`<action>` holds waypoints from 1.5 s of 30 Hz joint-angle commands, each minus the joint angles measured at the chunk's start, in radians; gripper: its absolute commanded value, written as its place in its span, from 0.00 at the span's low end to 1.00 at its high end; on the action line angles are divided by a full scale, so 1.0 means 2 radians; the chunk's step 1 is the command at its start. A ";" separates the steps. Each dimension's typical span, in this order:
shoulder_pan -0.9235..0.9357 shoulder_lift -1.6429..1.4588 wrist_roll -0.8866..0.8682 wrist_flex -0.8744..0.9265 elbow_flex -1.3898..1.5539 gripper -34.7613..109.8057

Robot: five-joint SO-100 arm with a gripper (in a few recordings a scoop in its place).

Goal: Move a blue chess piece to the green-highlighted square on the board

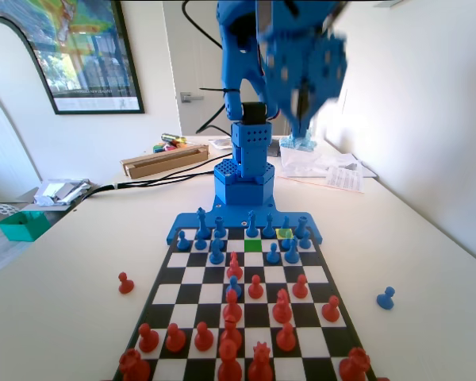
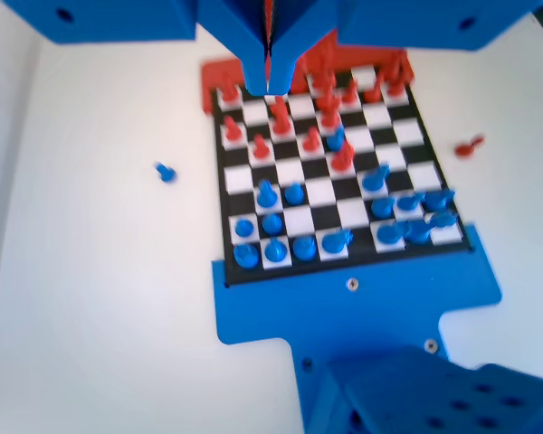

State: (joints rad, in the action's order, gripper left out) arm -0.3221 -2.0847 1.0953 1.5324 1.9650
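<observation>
I have the gripper (image 1: 301, 95) raised high above the board (image 1: 246, 305), well clear of every piece; in the wrist view its jaws hang from the top edge pressed together with nothing between them, so I read them as closed and empty. The green-highlighted square (image 1: 253, 245) sits in the board's second row from the arm's base, near the middle, and it is bare. Just beyond it to the right in the fixed view lies the yellow-tinted square (image 1: 285, 233) in the row nearest the base. Blue pieces crowd the two rows around the green square, with a blue piece (image 1: 273, 254) just beside it on the right. One blue chess piece (image 1: 385, 298) stands off the board on the surface, well to the board's right in the fixed view; in the wrist view it (image 2: 166, 172) appears left of the board. A red pawn (image 1: 125, 282) stands on the surface off the board's left side.
</observation>
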 commanded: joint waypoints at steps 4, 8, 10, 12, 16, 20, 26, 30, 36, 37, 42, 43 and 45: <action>-0.040 0.056 -0.024 -0.100 0.073 0.25; -0.051 0.084 -0.023 -0.154 0.118 0.25; -0.056 0.094 -0.021 -0.177 0.139 0.25; -0.058 0.099 -0.019 -0.198 0.159 0.25; -0.062 0.103 -0.013 -0.222 0.188 0.28; -0.065 0.107 -0.012 -0.226 0.198 0.30; -0.061 0.108 -0.002 -0.222 0.199 0.32; -0.059 0.109 0.005 -0.222 0.201 0.31; -0.055 0.115 0.013 -0.242 0.224 0.31; -0.055 0.116 0.015 -0.247 0.229 0.31; -0.054 0.120 0.020 -0.268 0.245 0.32; -0.054 0.123 0.020 -0.271 0.246 0.32; -0.054 0.128 0.021 -0.273 0.246 0.32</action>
State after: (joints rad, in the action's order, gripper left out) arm -0.4203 -1.8254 1.1275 0.9863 2.4513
